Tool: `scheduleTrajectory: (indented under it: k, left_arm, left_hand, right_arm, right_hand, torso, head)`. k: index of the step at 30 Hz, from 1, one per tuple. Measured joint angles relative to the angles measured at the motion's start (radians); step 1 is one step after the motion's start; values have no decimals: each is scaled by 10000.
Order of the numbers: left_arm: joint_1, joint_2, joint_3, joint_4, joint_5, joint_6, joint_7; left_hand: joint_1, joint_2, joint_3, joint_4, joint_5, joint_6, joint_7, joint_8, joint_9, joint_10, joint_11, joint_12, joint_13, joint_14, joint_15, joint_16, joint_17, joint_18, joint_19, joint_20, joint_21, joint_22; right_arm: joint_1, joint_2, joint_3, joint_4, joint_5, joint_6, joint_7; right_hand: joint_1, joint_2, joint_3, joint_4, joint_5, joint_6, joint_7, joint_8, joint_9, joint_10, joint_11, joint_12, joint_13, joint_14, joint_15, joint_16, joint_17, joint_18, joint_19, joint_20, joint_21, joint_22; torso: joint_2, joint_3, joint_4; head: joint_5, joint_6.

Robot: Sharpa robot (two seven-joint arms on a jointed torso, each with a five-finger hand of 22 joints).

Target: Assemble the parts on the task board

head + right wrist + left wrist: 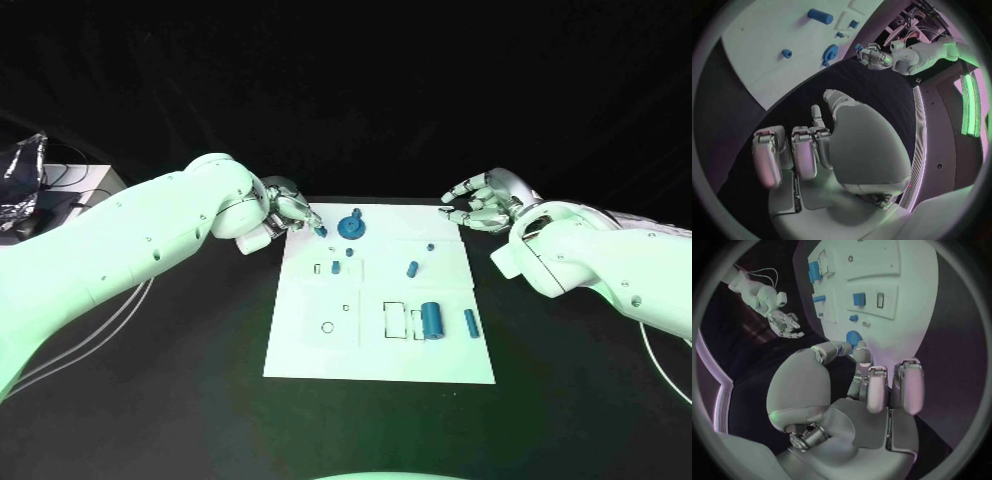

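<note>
The white task board [375, 355] lies mid-table. My left hand [281, 208] hovers at its far left corner and pinches a small blue part [319, 231] between thumb and a finger, just beside the round blue part with a peg [353, 228]. The right wrist view shows that left hand [874, 56] with the blue part [859, 47] at its tips. My right hand [483, 203] hangs off the board's far right corner, its fingers [807, 150] curled in on nothing. A thick blue cylinder [431, 321] and a slim one [470, 322] lie near the board's near right.
Small blue pieces [336, 267] [413, 268] [430, 245] sit mid-board among outlined slots. A white box [80, 185] with cables and a silvery bag [22, 165] stand at the far left, beyond the table. Black table surrounds the board.
</note>
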Motion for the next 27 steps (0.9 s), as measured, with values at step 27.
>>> scheduleTrajectory:
  k: [27]
  left_arm:
    - [-1002, -1104, -488, 1975, -731, -1825, -267]
  left_hand:
    - [-136, -138, -26, -26, 103, 108, -109, 29, 7, 190, -21, 197, 322, -24, -45, -1, 0, 1, 72, -1, 38, -2]
  right_arm:
    - [-34, -20, -24, -7, -14, 2, -4]
  right_hand:
    - [1, 1, 28, -28, 40, 0, 0, 0, -2, 0, 0, 0, 6, 0, 0, 0, 0, 0, 0, 0, 0, -1]
  torso:
    - [-274, 82, 104]
  head:
    - [20, -288]
